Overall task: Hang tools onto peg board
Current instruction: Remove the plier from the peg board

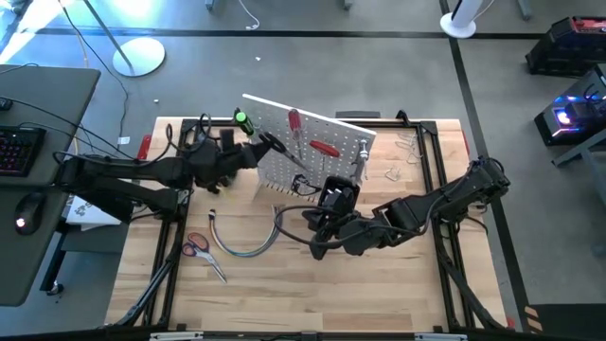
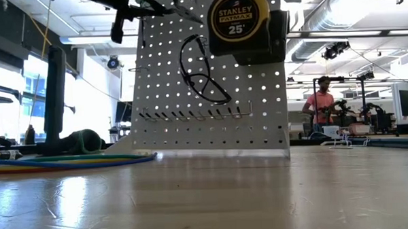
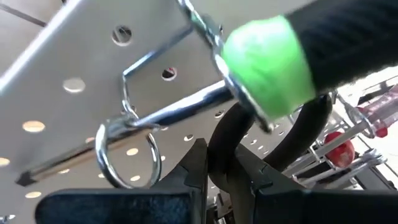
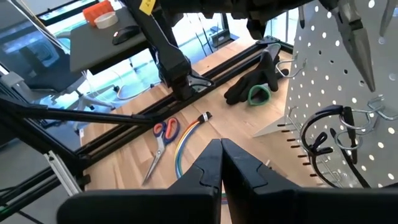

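Tabletop (image 1: 379, 294) of pale wood carries the white perforated peg board (image 1: 284, 152), propped at a slant between the two dark arms. Against the board's upper corner the left jaws (image 1: 254, 153) are nearly shut on black-handled pliers; a green-and-black-handled screwdriver's steel shaft passes through a wire ring hook (image 3: 127, 155) just ahead of them. Red-handled screwdrivers (image 1: 322, 147) hang farther along the board. The right jaws (image 4: 221, 163) are closed on nothing, raised before the board. Red-handled scissors (image 4: 163, 138) lie flat beyond them.

Overhead, table-level, two wrist close-ups
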Action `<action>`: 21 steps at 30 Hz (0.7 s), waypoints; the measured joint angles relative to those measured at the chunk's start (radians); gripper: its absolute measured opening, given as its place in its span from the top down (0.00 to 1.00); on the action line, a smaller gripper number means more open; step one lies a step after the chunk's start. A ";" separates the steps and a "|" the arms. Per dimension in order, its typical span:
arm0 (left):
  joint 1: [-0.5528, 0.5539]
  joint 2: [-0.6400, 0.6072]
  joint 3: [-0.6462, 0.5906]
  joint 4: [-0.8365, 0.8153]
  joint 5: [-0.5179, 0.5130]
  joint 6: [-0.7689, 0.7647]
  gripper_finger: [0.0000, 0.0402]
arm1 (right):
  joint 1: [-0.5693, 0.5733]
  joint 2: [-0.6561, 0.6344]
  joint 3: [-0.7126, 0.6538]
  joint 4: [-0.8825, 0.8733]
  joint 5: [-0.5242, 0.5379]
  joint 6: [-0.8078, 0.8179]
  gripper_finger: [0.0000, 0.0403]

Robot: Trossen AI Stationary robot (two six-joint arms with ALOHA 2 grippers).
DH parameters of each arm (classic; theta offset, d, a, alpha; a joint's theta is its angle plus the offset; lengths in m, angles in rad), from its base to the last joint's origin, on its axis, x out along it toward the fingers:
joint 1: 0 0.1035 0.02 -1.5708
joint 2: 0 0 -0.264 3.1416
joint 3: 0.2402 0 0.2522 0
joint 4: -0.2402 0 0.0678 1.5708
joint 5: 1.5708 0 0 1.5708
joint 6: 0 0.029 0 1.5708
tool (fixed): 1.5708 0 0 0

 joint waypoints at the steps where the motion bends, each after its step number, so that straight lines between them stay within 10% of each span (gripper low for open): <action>1: 0.001 -0.002 0.000 -0.002 -0.001 0.002 0.93 | 0.000 0.000 0.000 0.000 0.000 0.000 1.00; 21: 0.001 -0.180 -0.002 -0.234 0.006 0.055 0.93 | 0.000 -0.002 0.000 -0.005 -0.007 -0.055 1.00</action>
